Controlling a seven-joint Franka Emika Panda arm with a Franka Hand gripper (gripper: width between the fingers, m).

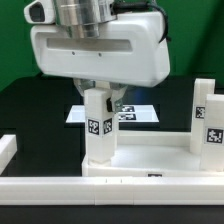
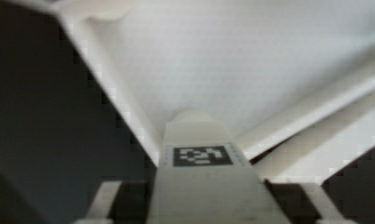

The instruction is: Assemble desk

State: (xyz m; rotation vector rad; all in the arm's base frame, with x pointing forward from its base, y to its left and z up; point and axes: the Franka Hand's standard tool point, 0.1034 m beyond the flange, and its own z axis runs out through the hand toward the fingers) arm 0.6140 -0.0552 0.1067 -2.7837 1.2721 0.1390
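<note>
- The gripper (image 1: 99, 92) comes down from the upper centre of the exterior view and pinches the top of a white leg (image 1: 98, 128), which stands upright in the centre of that frame.
- The leg is held vertical, I think, because its lower end must go straight down into the desk top (image 1: 150, 160); a tilted leg would probably not seat well.
- The desk top lies in the lower half of the exterior view with its hollow side and raised rim facing up, so the places for the legs can be reached from above.
- The foot of the held leg meets the desk top near its corner at the lower centre-left; whether it is fully seated I cannot tell.
- A second leg (image 1: 205, 117) stands upright at the right edge of the exterior view, at the other end of the desk top, so it seems already mounted.
- The marker board (image 1: 138, 113) lies flat on the black table behind the held leg, in the middle of the frame.
- In the wrist view the leg (image 2: 205, 160) runs up from the bottom centre with its tag visible, and the two fingers (image 2: 106, 203) sit close on both its sides; the pale inner face of the desk top (image 2: 219, 60) fills the upper part.
- A low white rail (image 1: 60, 187) runs along the bottom of the exterior view, just in front of the desk top.
</note>
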